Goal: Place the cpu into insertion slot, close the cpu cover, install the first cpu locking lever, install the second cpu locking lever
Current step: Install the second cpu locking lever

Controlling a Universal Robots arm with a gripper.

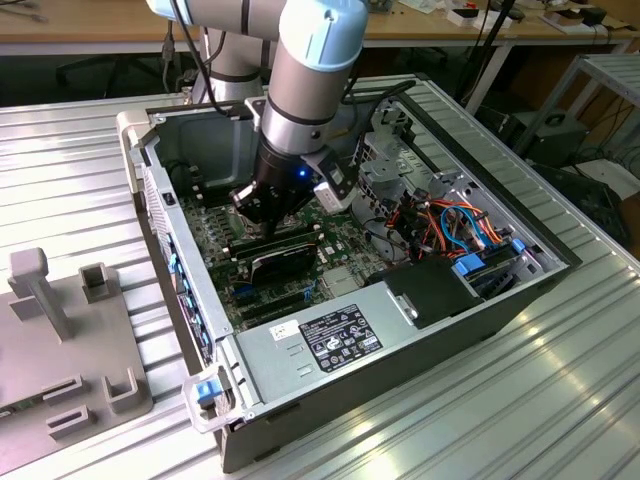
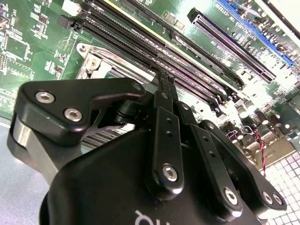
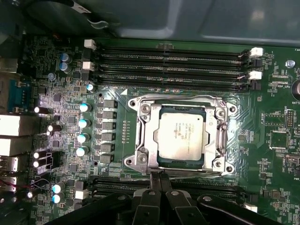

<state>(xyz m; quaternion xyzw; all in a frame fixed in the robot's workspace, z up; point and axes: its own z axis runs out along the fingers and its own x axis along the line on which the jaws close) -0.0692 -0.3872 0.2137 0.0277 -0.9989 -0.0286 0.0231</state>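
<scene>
Cpu [image 3: 180,137] sits in insertion slot [image 3: 140,136], cpu cover [image 3: 224,132] seemingly down around it. Gripper [image 3: 159,177] fingers pinched together, holding nothing, hovering beside the socket's edge.

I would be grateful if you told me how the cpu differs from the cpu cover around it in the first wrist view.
The cpu is a solid square plate with a pale matte top; the cpu cover is an open frame with a square window and shinier, glinting metal. The cpu sits inside the window; the cpu cover surrounds it. Both are silver-grey metal lying flat on the green board.
</scene>
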